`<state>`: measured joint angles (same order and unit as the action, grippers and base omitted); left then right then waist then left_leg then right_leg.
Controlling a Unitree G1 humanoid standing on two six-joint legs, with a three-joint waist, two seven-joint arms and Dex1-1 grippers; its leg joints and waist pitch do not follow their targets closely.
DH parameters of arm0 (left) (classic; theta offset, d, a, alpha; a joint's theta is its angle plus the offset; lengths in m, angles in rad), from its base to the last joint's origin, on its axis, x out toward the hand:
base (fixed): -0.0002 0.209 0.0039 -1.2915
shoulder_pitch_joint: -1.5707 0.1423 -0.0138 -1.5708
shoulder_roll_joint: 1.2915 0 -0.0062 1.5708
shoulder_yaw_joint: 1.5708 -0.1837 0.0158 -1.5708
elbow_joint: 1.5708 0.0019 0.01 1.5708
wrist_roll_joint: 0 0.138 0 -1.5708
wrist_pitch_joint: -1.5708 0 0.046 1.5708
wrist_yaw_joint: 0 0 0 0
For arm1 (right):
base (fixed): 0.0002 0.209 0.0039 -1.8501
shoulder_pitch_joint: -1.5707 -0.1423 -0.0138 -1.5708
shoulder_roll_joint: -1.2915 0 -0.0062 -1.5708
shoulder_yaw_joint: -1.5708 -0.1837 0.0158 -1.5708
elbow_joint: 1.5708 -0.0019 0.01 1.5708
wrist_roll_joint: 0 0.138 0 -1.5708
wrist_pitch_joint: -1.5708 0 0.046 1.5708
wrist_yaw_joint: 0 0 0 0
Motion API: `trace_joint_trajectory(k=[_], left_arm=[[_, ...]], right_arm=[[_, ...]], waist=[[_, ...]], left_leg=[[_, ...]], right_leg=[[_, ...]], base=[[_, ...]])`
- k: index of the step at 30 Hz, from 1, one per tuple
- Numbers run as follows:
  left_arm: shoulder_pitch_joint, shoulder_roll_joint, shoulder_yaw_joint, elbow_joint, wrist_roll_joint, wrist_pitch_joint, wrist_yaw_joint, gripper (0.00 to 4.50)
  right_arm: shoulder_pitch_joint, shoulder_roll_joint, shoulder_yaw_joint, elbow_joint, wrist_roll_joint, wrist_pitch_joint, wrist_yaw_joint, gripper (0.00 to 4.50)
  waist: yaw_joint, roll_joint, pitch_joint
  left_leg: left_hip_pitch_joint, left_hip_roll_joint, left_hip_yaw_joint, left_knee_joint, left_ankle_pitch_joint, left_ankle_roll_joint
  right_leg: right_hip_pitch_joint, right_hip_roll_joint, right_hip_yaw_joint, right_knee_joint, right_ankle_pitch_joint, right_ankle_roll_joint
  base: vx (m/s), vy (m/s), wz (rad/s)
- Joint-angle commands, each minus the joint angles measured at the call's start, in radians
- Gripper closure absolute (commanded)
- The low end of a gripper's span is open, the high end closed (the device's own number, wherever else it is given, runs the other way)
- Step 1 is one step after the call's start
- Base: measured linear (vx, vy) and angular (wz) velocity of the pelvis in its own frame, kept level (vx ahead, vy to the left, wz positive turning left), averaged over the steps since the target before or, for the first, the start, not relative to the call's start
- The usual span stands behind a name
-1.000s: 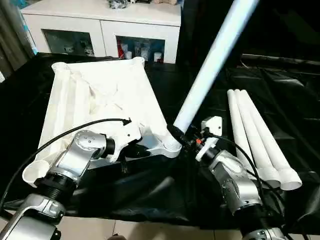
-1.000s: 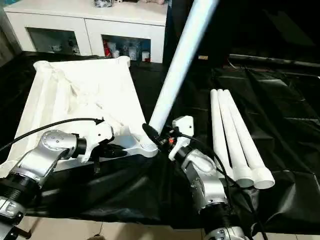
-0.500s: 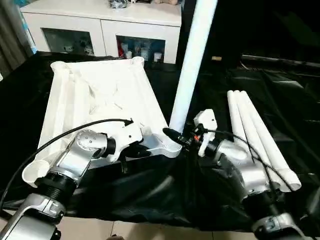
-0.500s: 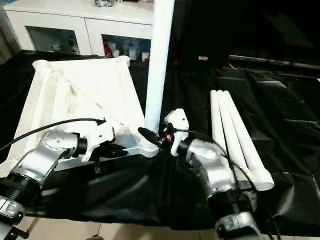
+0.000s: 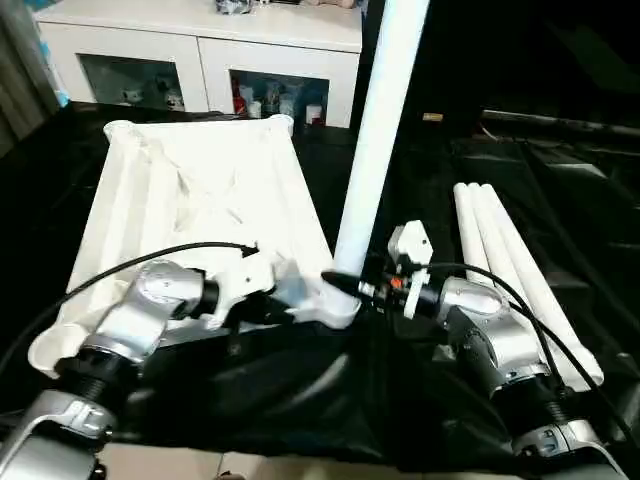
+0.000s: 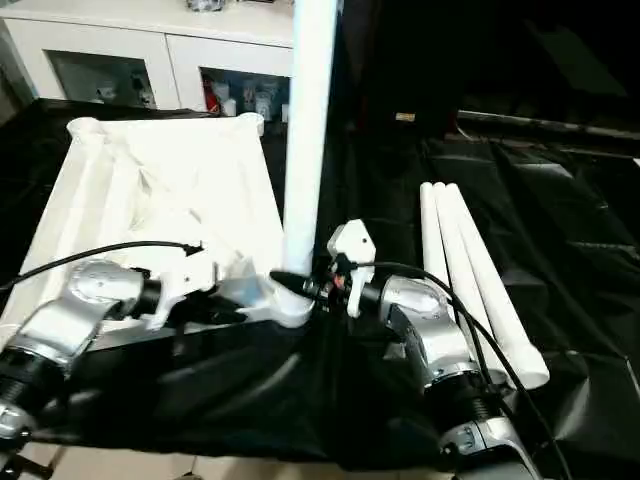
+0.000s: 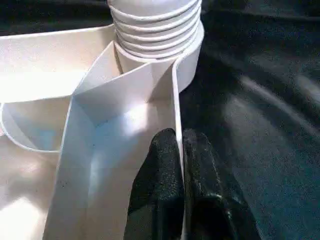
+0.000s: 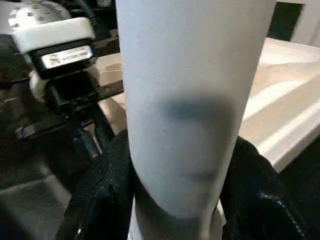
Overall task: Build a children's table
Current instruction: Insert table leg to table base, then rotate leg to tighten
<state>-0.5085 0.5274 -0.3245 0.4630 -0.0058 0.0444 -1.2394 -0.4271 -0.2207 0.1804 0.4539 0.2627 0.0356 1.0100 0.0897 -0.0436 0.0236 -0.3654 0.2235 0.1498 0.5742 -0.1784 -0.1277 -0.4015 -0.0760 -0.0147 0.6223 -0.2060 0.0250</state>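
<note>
The table top (image 5: 200, 210) lies upside down, rim up, in the centre-left of the head views on the black-covered work table (image 5: 560, 150). One leg (image 5: 385, 120) stands nearly upright in the socket (image 5: 338, 305) at the near right corner of the top, just left of frame centre, its ribbed end still showing above the socket rim in the left wrist view. The right gripper (image 5: 345, 285) is clamped around the bottom of this leg, a black finger on either side. The left gripper (image 7: 180, 165) is pinched together on the thin rim of the top (image 7: 176, 100) right beside that socket, holding the top down.

The job looks to be at an early stage: one leg is in or nearly in, and whether it is fully seated cannot be told. Three spare legs (image 5: 510, 270) lie side by side at the right of the frame, so three sockets are left to fill.

The near edge of the top sits close to the front edge of the work table. There is open black cloth between the top and the spare legs, and more behind them. A white cabinet (image 5: 200, 50) stands beyond the far edge, upper left.
</note>
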Motion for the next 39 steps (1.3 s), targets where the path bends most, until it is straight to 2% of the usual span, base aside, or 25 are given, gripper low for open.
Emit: trace_joint_trajectory(k=[1,3,4,8,13,16,17,19,20,21,23,25,27,28,29,31,32,33,35,36,39], left_arm=[[-0.013,-0.002,-0.009,-0.041,-0.035,-0.045,-0.066,4.5],[-0.015,-0.002,-0.005,-0.042,-0.043,-0.046,-0.077,4.5],[-0.015,0.0,-0.002,-0.047,-0.052,-0.044,-0.087,4.5],[-0.009,0.005,0.004,-0.06,-0.063,-0.043,-0.093,4.5],[0.001,0.009,0.01,-0.055,-0.047,-0.049,-0.08,4.5],[0.001,0.007,0.014,-0.049,-0.037,-0.046,-0.061,4.5],[-0.009,0.0,0.016,-0.022,-0.006,-0.051,-0.011,4.5],[-0.015,-0.005,0.016,-0.005,0.012,-0.052,0.02,4.5],[-0.024,-0.01,0.018,0.013,0.029,-0.048,0.054,4.5],[-0.033,-0.02,0.022,0.031,0.038,-0.034,0.084,4.5],[-0.049,-0.043,0.035,0.056,0.046,0.007,0.144,4.5],[-0.061,-0.068,0.047,0.062,0.046,0.059,0.193,4.5],[-0.064,-0.079,0.049,0.058,0.05,0.088,0.214,4.5],[-0.074,-0.115,0.054,0.04,0.076,0.183,0.305,4.5],[-0.078,-0.131,0.057,0.032,0.087,0.226,0.347,4.5],[-0.085,-0.182,0.083,0.004,0.087,0.34,0.433,4.5],[-0.089,-0.212,0.1,-0.011,0.089,0.4,0.482,4.5],[-0.086,-0.237,0.103,-0.038,0.093,0.442,0.511,4.5],[-0.08,-0.265,0.102,-0.074,0.101,0.482,0.54,4.5],[-0.072,-0.286,0.099,-0.105,0.104,0.509,0.556,4.5],[-0.064,-0.31,0.094,-0.145,0.106,0.543,0.574,4.5]], right_arm=[[0.075,-0.031,0.082,0.105,-0.071,0.063,0.035,2.63],[0.079,-0.033,0.087,0.107,-0.073,0.059,0.048,2.63],[0.083,-0.033,0.09,0.109,-0.074,0.054,0.057,2.63],[0.085,-0.025,0.088,0.118,-0.074,0.044,0.062,2.63],[0.083,-0.013,0.08,0.145,-0.082,0.032,0.047,2.63],[0.075,-0.004,0.07,0.167,-0.091,0.033,0.013,2.63],[0.05,0.015,0.05,0.222,-0.116,0.019,-0.074,2.63],[0.032,0.025,0.04,0.258,-0.136,0.01,-0.142,2.63],[0.017,0.035,0.03,0.287,-0.147,-0.002,-0.193,2.63],[0.003,0.046,0.018,0.312,-0.147,-0.006,-0.228,2.63],[-0.031,0.07,-0.002,0.366,-0.159,-0.016,-0.332,2.63],[-0.071,0.097,-0.022,0.423,-0.168,-0.025,-0.441,2.63],[-0.09,0.111,-0.032,0.449,-0.17,-0.027,-0.492,2.63],[-0.138,0.145,-0.052,0.512,-0.169,-0.031,-0.621,2.63],[-0.157,0.159,-0.06,0.537,-0.168,-0.033,-0.671,2.63],[-0.193,0.193,-0.099,0.583,-0.138,-0.023,-0.761,2.63],[-0.212,0.211,-0.116,0.609,-0.124,-0.021,-0.803,2.63],[-0.227,0.229,-0.123,0.632,-0.124,-0.025,-0.831,2.63],[-0.242,0.248,-0.123,0.655,-0.129,-0.033,-0.853,2.63],[-0.248,0.262,-0.126,0.665,-0.127,-0.031,-0.865,2.63],[-0.256,0.279,-0.123,0.681,-0.128,-0.034,-0.878,2.63]], waist=[[-0.006,0.011,-0.042],[-0.006,0.011,-0.041],[-0.006,0.005,-0.04],[-0.005,0.003,-0.04],[-0.005,-0.001,-0.041],[-0.005,-0.004,-0.039],[-0.006,-0.009,-0.038],[-0.01,-0.006,-0.033],[-0.011,-0.008,-0.031],[-0.014,-0.01,-0.028],[-0.016,-0.008,-0.028],[-0.027,-0.009,-0.03],[-0.034,-0.009,-0.032],[-0.039,-0.006,-0.033],[-0.04,-0.006,-0.029],[-0.04,-0.005,-0.033],[-0.042,-0.005,-0.036],[-0.042,-0.01,-0.033],[-0.039,-0.011,-0.035],[-0.039,-0.019,-0.037],[-0.037,-0.016,-0.038]], left_leg=[[0.007,-0.005,0.023,-0.074,-0.227,0.013],[0.008,-0.004,0.023,-0.076,-0.245,0.01],[0.01,-0.003,0.023,-0.077,-0.257,0.01],[0.011,-0.001,0.022,-0.081,-0.288,0.002],[0.009,-0.003,0.023,-0.081,-0.271,0.005],[0.013,-0.002,0.023,-0.084,-0.291,0.002],[0.013,-0.002,0.023,-0.087,-0.308,-0.002],[0.015,-0.003,0.021,-0.091,-0.351,-0.019],[0.016,-0.003,0.02,-0.093,-0.369,-0.023],[0.019,-0.004,0.016,-0.094,-0.417,-0.032],[0.024,-0.003,0.011,-0.095,-0.446,-0.041],[0.021,-0.004,0.005,-0.097,-0.466,-0.054],[0.019,-0.005,0.003,-0.096,-0.464,-0.05],[0.012,-0.003,0.005,-0.098,-0.442,-0.054],[0.011,-0.006,0.004,-0.099,-0.446,-0.054],[0.02,-0.007,0.006,-0.093,-0.462,-0.053],[0.02,-0.005,0.008,-0.092,-0.46,-0.054],[0.017,-0.005,0.01,-0.092,-0.453,-0.049],[0.016,-0.009,0.011,-0.09,-0.44,-0.037],[0.013,-0.007,0.013,-0.089,-0.428,-0.032],[0.004,-0.009,0.014,-0.09,-0.378,-0.025]], right_leg=[[0.04,-0.028,0.016,-0.066,-0.065,-0.213],[0.039,-0.028,0.016,-0.069,-0.085,-0.211],[0.038,-0.029,0.016,-0.071,-0.102,-0.209],[0.036,-0.031,0.016,-0.075,-0.15,-0.198],[0.038,-0.031,0.017,-0.075,-0.138,-0.194],[0.037,-0.031,0.017,-0.079,-0.169,-0.187],[0.035,-0.033,0.018,-0.082,-0.209,-0.179],[0.028,-0.034,0.018,-0.09,-0.3,-0.161],[0.028,-0.035,0.018,-0.094,-0.339,-0.15],[0.023,-0.037,0.017,-0.102,-0.435,-0.126],[0.016,-0.042,0.019,-0.109,-0.508,-0.105],[0.017,-0.042,0.014,-0.11,-0.538,-0.094],[0.016,-0.041,0.014,-0.112,-0.518,-0.097],[0.017,-0.039,0.016,-0.102,-0.456,-0.113],[0.015,-0.037,0.013,-0.104,-0.459,-0.114],[0.011,-0.036,0.013,-0.107,-0.452,-0.118],[0.012,-0.034,0.014,-0.101,-0.423,-0.123],[0.011,-0.033,0.015,-0.099,-0.399,-0.129],[0.014,-0.032,0.013,-0.102,-0.386,-0.123],[0.015,-0.032,0.014,-0.101,-0.369,-0.124],[0.021,-0.029,0.013,-0.096,-0.313,-0.123]], base=[[0.0,0.0,0.0],[0.0,0.0,0.0],[0.0,0.0,0.0],[0.0,0.0,0.0],[0.0,0.0,0.0],[0.0,0.0,0.0],[0.0,0.0,0.0],[0.0,0.0,0.0],[0.0,0.0,0.0],[0.0,0.0,0.0],[0.0,0.0,0.0],[0.0,0.0,0.0],[0.0,0.0,0.0],[0.0,0.0,0.0],[0.0,0.0,0.0],[0.0,0.0,0.0],[0.0,0.0,0.0],[0.0,0.0,0.0],[0.0,0.0,0.0],[0.0,0.0,0.0],[0.0,0.0,0.0]])
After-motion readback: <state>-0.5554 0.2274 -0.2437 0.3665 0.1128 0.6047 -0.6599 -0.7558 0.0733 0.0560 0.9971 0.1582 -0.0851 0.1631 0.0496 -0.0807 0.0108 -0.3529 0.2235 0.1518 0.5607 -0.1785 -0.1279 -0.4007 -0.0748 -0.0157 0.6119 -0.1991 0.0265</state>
